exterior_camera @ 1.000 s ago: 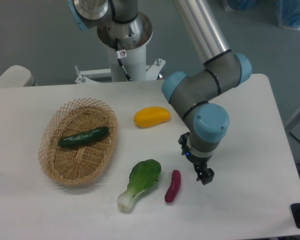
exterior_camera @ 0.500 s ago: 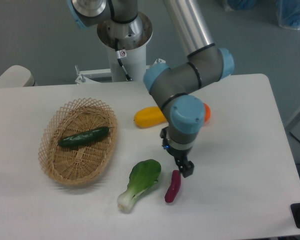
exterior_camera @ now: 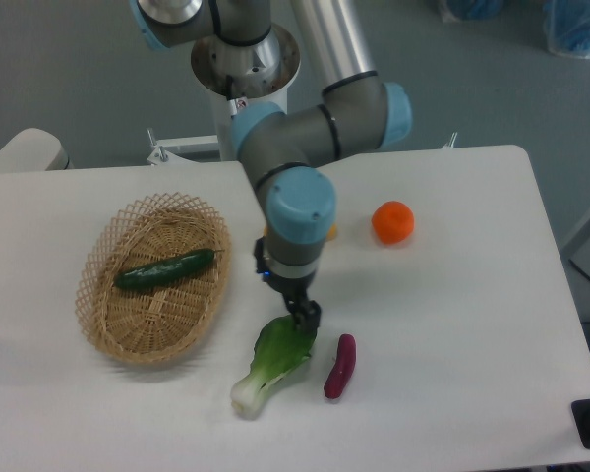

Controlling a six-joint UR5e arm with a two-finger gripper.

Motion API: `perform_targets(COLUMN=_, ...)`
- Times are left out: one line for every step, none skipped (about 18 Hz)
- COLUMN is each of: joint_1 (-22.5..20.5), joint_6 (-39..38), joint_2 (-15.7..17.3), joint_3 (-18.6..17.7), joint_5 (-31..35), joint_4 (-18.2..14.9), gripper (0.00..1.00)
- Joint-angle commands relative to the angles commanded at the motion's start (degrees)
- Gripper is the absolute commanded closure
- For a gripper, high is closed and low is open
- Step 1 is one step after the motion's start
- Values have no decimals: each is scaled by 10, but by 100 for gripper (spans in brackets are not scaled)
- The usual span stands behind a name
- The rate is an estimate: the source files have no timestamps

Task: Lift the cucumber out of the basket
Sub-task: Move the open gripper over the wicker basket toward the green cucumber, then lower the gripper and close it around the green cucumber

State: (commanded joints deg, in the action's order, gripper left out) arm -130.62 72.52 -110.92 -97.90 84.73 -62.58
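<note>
The cucumber [exterior_camera: 165,269] lies inside the basket [exterior_camera: 108,339], on the woven floor a little above the middle. The basket sits on the left side of the table [exterior_camera: 472,315]. The cucumber lies flat, maybe because the basket is shallow and wide. Its long way runs from about 8 o'clock to 2 o'clock, with the thin tip at the 2 o'clock end, near the rim.

The gripper [exterior_camera: 306,316] hangs off toward 4 o'clock from the basket, over the leafy top of the bok choy [exterior_camera: 273,362]. It holds nothing. It looks dark and small, and I cannot tell if its two fingers are apart or together. It likely needs to go toward 10 o'clock to reach the cucumber
</note>
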Motion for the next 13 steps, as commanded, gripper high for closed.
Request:
perform_targets(joint_1=11, joint_6=-11, joint_2=5, joint_3=-6, joint_5=0, joint_4=0, gripper=0)
perform_targets(joint_1=24, joint_6=-21, joint_2=10, joint_3=-16, joint_5=-2, joint_4=2, gripper=0)
perform_targets(joint_1=35, joint_6=-28, joint_2=14, joint_3=-25, joint_5=-2, joint_4=3, gripper=0)
perform_targets(joint_1=45, joint_6=-32, joint_2=21, joint_3=-37, joint_5=0, joint_4=4, gripper=0)
perform_targets(joint_1=52, joint_6=-33, joint_2=28, joint_3=-54, joint_5=0, joint_4=8, gripper=0)
perform_targets(joint_1=59, joint_6=-33, joint_2=33, joint_3=-68, joint_5=0, joint_4=11, gripper=0)
perform_targets(joint_1=67, joint_6=-34, joint_2=40, joint_3=-79, joint_5=0, joint_4=11, gripper=0)
perform_targets(joint_1=77, joint_6=-35, joint_2=43, joint_3=-88, joint_5=0, joint_4=11, gripper=0)
perform_targets(joint_1=88, joint_6=-38, joint_2=41, joint_3=-92, joint_5=0, joint_4=11, gripper=0)
perform_targets(joint_1=96, joint_6=-48, joint_2=38, joint_3=-96, joint_5=0, joint_4=13, gripper=0)
perform_targets(joint_1=103, joint_6=-60, joint_2=34, joint_3=-97, joint_5=1, joint_4=22, gripper=0)
perform_targets(joint_1=110, joint_6=-72, joint_2=27, joint_3=-99, joint_5=1, joint_4=30, gripper=0)
perform_targets(joint_1=116, joint_6=-83, joint_2=20, joint_3=-102, joint_5=1, joint_4=38, gripper=0)
